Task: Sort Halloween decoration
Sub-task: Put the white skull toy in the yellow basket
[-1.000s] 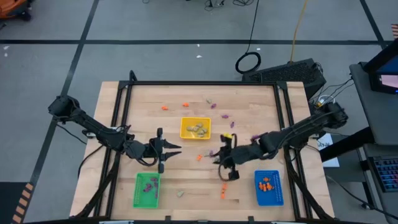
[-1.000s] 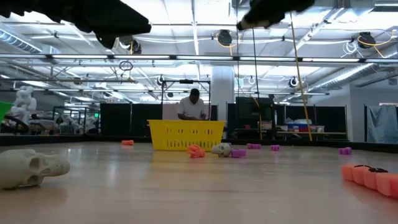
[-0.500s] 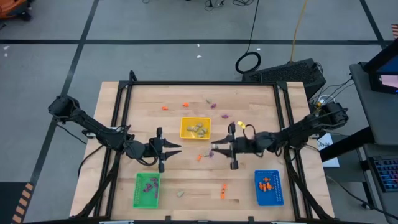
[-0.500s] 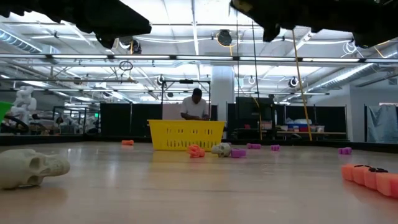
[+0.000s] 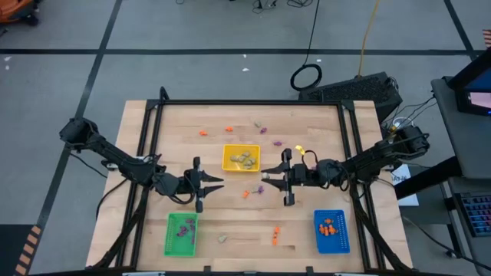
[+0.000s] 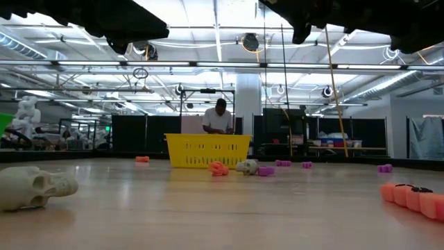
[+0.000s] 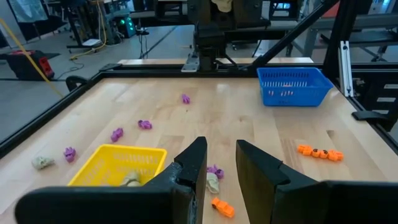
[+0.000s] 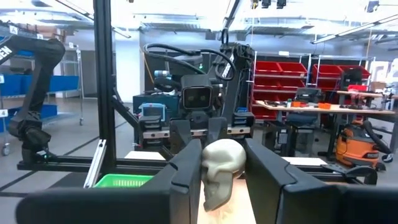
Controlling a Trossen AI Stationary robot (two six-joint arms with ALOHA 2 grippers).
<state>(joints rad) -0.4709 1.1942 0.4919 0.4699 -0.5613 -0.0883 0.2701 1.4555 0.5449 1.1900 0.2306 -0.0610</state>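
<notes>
My right gripper (image 8: 222, 177) is shut on a pale beige skull trinket (image 8: 221, 171) and hangs over the table's middle (image 5: 265, 182), just near of the yellow tray (image 5: 228, 164). My left gripper (image 7: 221, 168) faces it from the left (image 5: 219, 182), open, with nothing between its fingers. Loose orange, purple and beige trinkets lie on the wood, among them an orange and a purple one (image 5: 252, 192) below the grippers, a beige one (image 5: 222, 238) and two orange ones (image 5: 275, 235) near the front edge. A beige skull (image 6: 35, 186) lies close in the low view. My right gripper pinches the skull by its two sides (image 8: 208, 163) between its two fingers (image 8: 186, 171). The fingers lie about level and point toward the table's left. The skull sits dome up and is lifted clear of the table.
The yellow tray holds beige trinkets. A green tray (image 5: 170, 244) with purple ones stands at the front left, a blue tray (image 5: 343, 239) with orange ones at the front right. More trinkets (image 5: 263, 130) lie toward the far edge. A person stands beyond the table (image 6: 219, 118).
My right gripper has tipped up from pointing down at the table to lying about level, and its fingertips have swung toward the far edge and the left arm. It has stayed shut.
</notes>
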